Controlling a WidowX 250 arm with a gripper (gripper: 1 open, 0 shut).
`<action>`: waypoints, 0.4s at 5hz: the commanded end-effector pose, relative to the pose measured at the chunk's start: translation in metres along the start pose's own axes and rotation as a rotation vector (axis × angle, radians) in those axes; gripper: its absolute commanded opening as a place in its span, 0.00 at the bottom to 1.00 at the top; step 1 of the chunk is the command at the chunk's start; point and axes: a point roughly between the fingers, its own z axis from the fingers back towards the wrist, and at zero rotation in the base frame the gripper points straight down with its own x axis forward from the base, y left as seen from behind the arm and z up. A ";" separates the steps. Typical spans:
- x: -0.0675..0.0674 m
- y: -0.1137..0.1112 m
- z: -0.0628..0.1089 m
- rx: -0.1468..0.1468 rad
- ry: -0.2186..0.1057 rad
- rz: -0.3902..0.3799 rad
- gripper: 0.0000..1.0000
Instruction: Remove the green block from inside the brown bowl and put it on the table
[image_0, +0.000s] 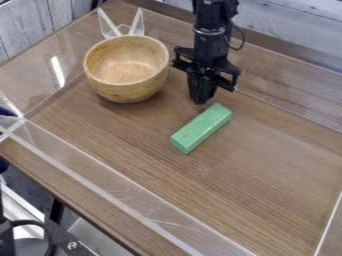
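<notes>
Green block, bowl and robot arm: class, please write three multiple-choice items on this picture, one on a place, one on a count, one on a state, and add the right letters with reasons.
1. Where does the green block lie?
A. inside the bowl
B. on the table
C. in the pincer

2. How many bowls are there?
A. one
B. two
C. three

3. What does the bowl hold?
A. the green block
B. a spoon
C. nothing that can be seen

Key:
1 B, the block lies flat on the table, apart from the bowl.
2 A, only one tan wooden bowl stands on the tabletop.
3 C, its pale inside shows bare, while the pincer points down at the table between bowl and block.
</notes>
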 end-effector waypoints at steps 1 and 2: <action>0.007 -0.006 0.033 -0.006 -0.091 0.003 1.00; 0.000 -0.013 0.053 -0.022 -0.120 0.006 1.00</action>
